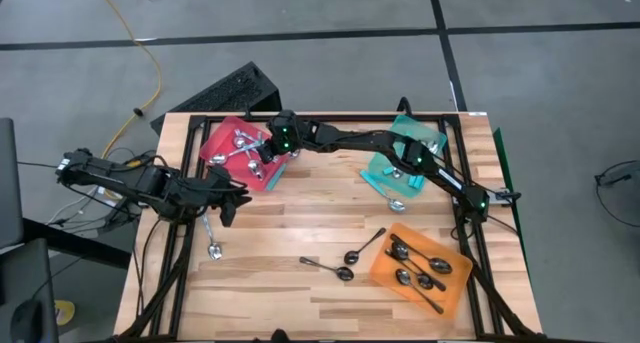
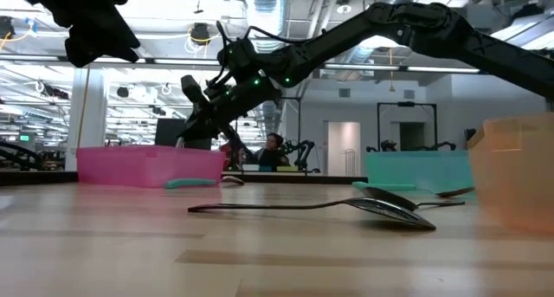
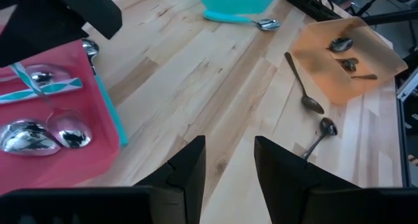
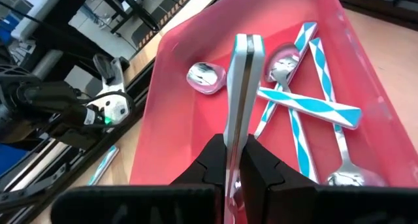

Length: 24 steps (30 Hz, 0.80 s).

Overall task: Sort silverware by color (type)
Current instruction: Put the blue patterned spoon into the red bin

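Seemingly two black spoons (image 1: 340, 265) lie on the wooden table (image 1: 270, 283).

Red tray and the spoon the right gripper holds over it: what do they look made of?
Red tray: likely translucent glossy plastic, since light passes through its walls. The spoon in the right gripper: seen edge-on, its handle looks like polished metal with a teal stripe, probably a coating.

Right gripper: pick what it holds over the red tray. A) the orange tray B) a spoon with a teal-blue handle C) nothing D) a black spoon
B: in the right wrist view the right gripper has its jaws shut on a teal-blue-handled spoon above the red tray.
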Available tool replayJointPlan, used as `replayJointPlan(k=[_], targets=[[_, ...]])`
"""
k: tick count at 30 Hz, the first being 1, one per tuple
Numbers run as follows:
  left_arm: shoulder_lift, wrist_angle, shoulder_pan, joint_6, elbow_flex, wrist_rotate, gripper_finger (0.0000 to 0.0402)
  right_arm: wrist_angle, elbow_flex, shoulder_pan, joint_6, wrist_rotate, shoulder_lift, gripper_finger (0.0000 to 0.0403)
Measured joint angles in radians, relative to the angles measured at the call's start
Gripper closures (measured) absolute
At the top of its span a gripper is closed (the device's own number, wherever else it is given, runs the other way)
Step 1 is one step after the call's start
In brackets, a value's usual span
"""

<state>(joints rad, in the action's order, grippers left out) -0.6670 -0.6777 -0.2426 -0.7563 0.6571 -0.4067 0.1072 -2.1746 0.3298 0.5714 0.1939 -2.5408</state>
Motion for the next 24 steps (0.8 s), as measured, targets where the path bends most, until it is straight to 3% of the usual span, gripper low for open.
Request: replayJointPlan(k=[9, 17, 24], targets=[[0.0, -0.005, 0.0, 0.0, 0.0, -0.026, 0.0287, 0.021, 0.0, 0.013, 0.005, -0.008, 0.0, 0.036], [0.0, -0.006, 0.0, 0.007, 0.0, -0.032, 0.0288, 0.04, 0.003, 0.014, -0.009, -0.016, -0.002, 0.0302], [0.0, -0.017, 0.0, 0.01, 0.0, -0.045, 0.0288, 0.038, 0.002, 0.013, -0.009, -0.015, -0.002, 0.0306]])
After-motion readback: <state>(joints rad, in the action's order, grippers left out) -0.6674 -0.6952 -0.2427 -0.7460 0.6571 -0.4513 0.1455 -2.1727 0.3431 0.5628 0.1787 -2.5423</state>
